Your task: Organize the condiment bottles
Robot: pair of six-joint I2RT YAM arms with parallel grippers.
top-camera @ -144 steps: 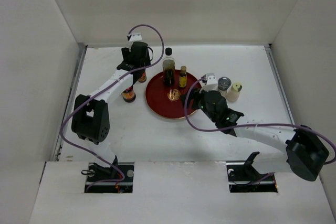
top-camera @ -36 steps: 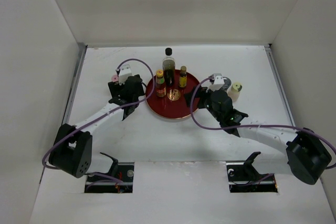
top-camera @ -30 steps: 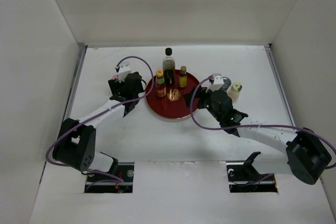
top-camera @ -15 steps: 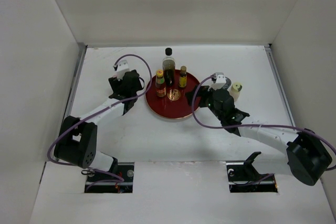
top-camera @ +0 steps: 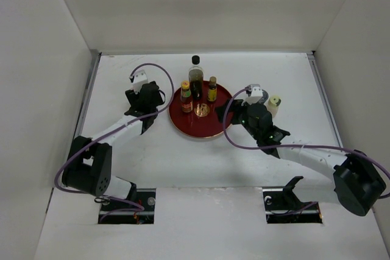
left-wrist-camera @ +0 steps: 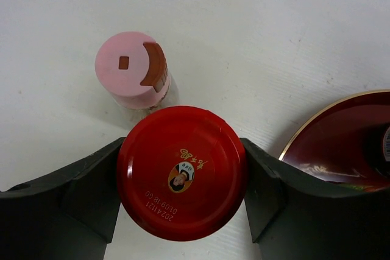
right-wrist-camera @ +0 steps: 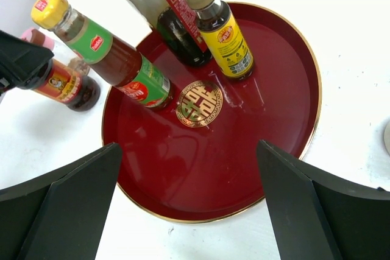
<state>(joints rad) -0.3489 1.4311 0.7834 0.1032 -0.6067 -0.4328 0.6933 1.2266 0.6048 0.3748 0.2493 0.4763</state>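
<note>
- Left gripper (left-wrist-camera: 183, 173) jaws are clamping the red-lidded jar (left-wrist-camera: 181, 165) on the worktop (left-wrist-camera: 274, 28), just beside the pink shaker (left-wrist-camera: 131, 68).
- Right gripper (right-wrist-camera: 189, 150) jaws are gaping.
- Lifting is risking knocking that shaker over.

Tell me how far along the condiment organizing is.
Done: the tall dark bottle, yellow-capped sauce bottle and small amber bottle stand on the red tray. In hand: the left pincer clamps the red-lidded jar, which stands on the table beside the tray. Left: the pink shaker next to that jar and the cream-topped shaker right of the tray.
</note>
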